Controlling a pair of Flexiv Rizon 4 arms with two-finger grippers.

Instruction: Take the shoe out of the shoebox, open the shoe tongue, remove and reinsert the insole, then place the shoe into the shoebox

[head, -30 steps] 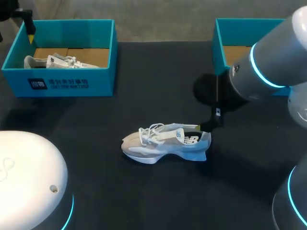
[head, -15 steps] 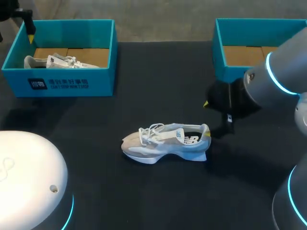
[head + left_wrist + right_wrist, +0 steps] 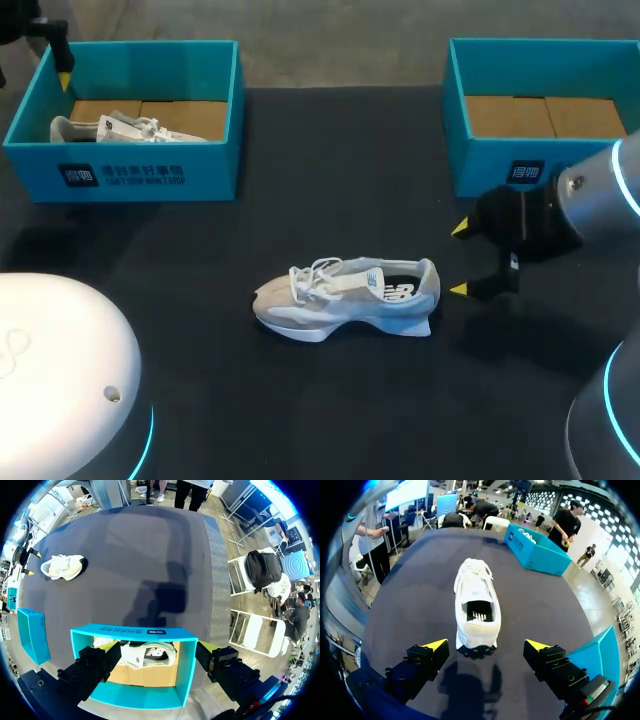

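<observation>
Grey-white shoe (image 3: 345,298) upright on black table (image 3: 300,400), right end effector (image 3: 459,259) wide apart (empty) just behind its heel.

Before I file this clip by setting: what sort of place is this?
Likely a robot workbench for shoe handling: a dark table, a teal left shoebox and right shoebox, and a pale sneaker upright in the middle, with my open right gripper just behind its heel.

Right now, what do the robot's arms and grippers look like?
The left arm and right arm are rounded silver-white shells with glowing cyan rings. The left gripper and right gripper are blocky and black, each with two fingers ending in yellow wedge tips.
</observation>
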